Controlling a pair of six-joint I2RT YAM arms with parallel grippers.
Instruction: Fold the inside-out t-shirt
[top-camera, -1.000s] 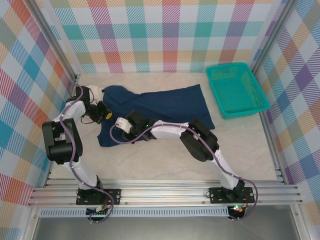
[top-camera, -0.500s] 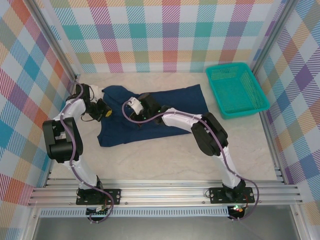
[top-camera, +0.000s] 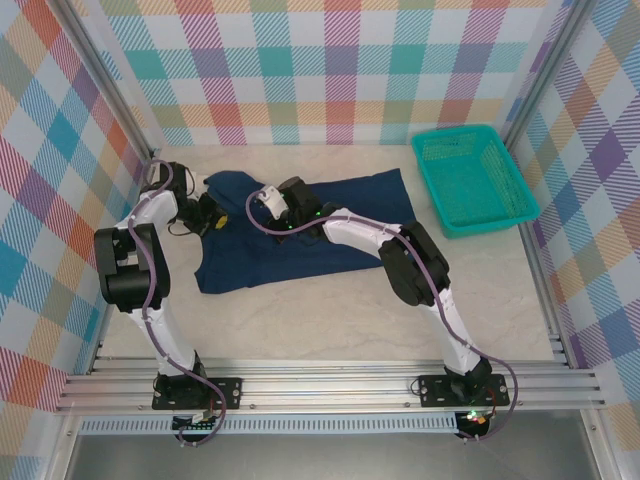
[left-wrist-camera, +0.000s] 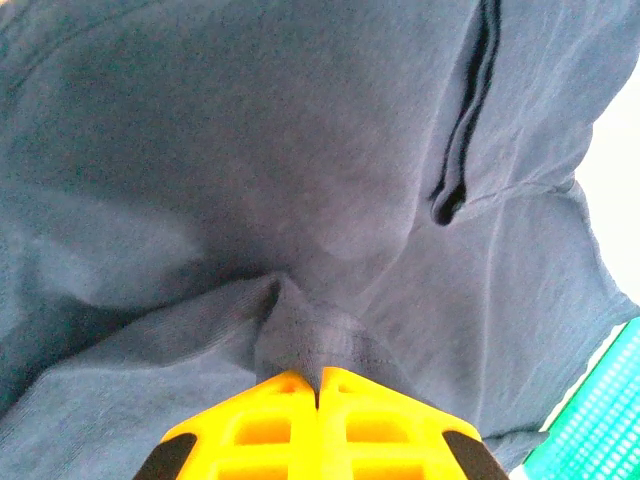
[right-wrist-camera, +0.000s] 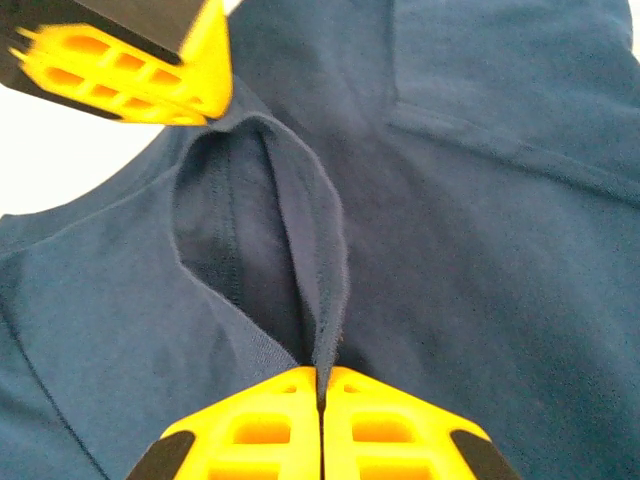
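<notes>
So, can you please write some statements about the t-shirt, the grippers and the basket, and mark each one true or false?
1. The left gripper and the right gripper are each shut on the t-shirt. True.
2. The basket stands at the far right of the table. True.
3. The t-shirt lies in the basket. False: it lies on the table, left of the basket.
4. The t-shirt is white. False: it is dark navy.
5. The grippers hold the t-shirt at opposite ends. False: they hold it close together, at its left end.
</notes>
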